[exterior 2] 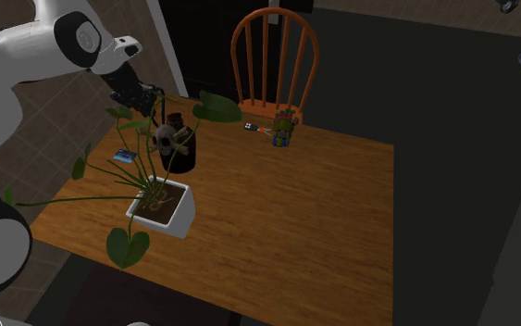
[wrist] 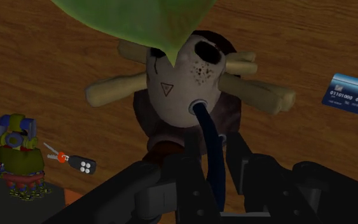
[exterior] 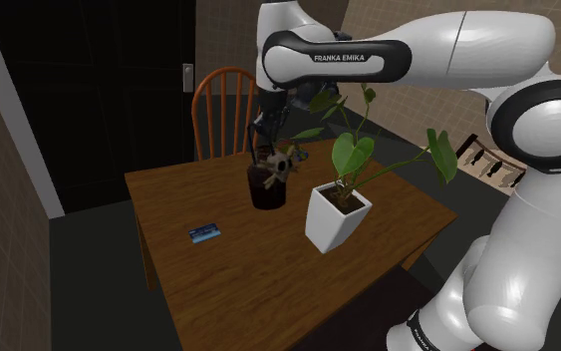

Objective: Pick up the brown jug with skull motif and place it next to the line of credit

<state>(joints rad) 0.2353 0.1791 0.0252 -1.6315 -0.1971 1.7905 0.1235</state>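
Table (exterior: 268, 289) of brown wood, carrying everything below. White arm (exterior: 467, 60) reaching in from the shoulder view's lower right, bent down toward the far half of the top. Wooden chair (exterior: 226, 100) with a rounded spindle back, tucked at the far edge. Leafy plant (exterior: 353, 155) in a white square pot (exterior: 336, 217), just beside the jug (exterior: 266, 184) on the shoulder view's right. Dark brown jug with a pale skull and crossed bones, standing on the table, gripper (wrist: 213, 159) down at its neck, closed or apart impossible to tell. Blue card (exterior: 204, 233) flat on the wood, near the jug yet apart from it, toward the shoulder view's left. Small colourful figure (wrist: 20, 159) near the chair-side edge, black key fob (wrist: 82, 164) just beside it
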